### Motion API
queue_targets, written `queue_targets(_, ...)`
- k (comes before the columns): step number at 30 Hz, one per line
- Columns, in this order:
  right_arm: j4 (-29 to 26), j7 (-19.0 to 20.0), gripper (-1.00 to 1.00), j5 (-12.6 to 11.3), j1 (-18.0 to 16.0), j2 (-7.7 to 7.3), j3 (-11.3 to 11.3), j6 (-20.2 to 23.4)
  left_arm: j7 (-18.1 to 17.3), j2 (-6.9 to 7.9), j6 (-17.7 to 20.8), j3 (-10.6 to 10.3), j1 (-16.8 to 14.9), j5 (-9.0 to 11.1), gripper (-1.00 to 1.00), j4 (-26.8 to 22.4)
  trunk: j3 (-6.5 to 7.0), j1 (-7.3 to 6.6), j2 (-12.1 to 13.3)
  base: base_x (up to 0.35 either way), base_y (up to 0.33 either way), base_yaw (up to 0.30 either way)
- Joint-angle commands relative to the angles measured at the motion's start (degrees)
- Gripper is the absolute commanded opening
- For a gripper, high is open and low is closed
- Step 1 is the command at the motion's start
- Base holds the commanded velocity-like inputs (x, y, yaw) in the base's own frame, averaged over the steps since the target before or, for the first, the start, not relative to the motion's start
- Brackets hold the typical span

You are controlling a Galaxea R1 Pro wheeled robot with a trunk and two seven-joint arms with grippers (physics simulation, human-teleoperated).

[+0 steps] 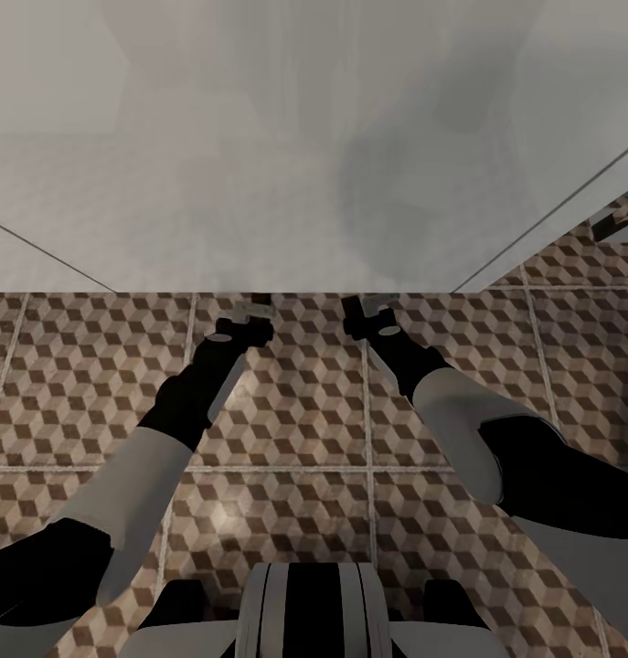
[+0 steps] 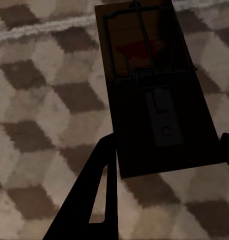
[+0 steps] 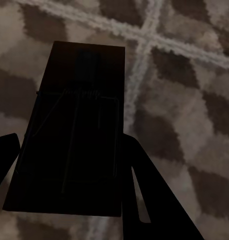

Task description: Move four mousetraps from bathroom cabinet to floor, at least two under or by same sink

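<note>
- This reads as a bathroom in a home: the floor [image 1: 286, 429] is laid in large square tiles printed with a brown, tan and white cube pattern, with pale grout lines between them.
- Straight ahead stands a broad, pale grey-white fixture [image 1: 259, 183] with smooth, glossy faces, rising from the tiles like the side of a tub or a vanity; I cannot tell which.
- Up close, from both wrist views, the same cube tiles [image 2: 49, 100] show, with a grout cross [image 3: 144, 45] in the right one.
</note>
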Motion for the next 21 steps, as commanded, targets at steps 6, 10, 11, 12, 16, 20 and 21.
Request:
queue_targets(6,0.0,-0.22,-1.0,0.29,-0.01,0.0,0.44,0.46,0.51,-1.47,-6.38,-0.28,-0.02,0.31,-1.0,7.78,-0.03,-0.01,-0.01,0.0,0.0,0.0)
queue_targets(10,-0.01,-0.22,-1.0,0.28,-0.01,0.0,0.45,0.59,0.52,-1.86,-7.13,-0.19,-0.07,0.31,-1.0,10.83,-0.03,-0.01,-0.01,0.0,0.0,0.0)
queue_targets(11,0.01,-0.24,-1.0,0.27,-0.01,0.0,0.45,0.64,0.55,-1.93,-7.21,-0.18,-0.08,0.31,-1.0,11.48,-0.03,-0.01,-0.01,0.0,0.0,0.0)
queue_targets(12,0.01,-0.25,-1.0,0.27,-0.01,0.0,0.45,0.66,0.56,-1.97,-7.23,-0.17,-0.09,0.33,-1.0,11.72,-0.03,-0.01,-0.01,0.0,0.0,0.0)
queue_targets(16,0.02,-0.3,-1.0,0.26,-0.01,0.0,0.45,0.72,0.6,-2.35,-7.22,-0.13,-0.15,0.35,-1.0,13.77,-0.03,-0.01,-0.01,0.0,0.0,0.0)
queue_targets(20,0.03,-0.31,-1.0,0.27,-0.01,0.0,0.45,0.79,0.64,-2.52,-7.22,-0.08,-0.19,0.32,-1.0,14.7,-0.03,-0.01,-0.01,0.0,0.0,0.0)
queue_targets(21,0.03,-0.31,-1.0,0.3,-0.01,0.0,0.45,0.82,0.66,-2.54,-7.25,-0.1,-0.19,0.31,-1.0,14.7,-0.03,-0.01,-0.01,0.0,0.0,0.0)
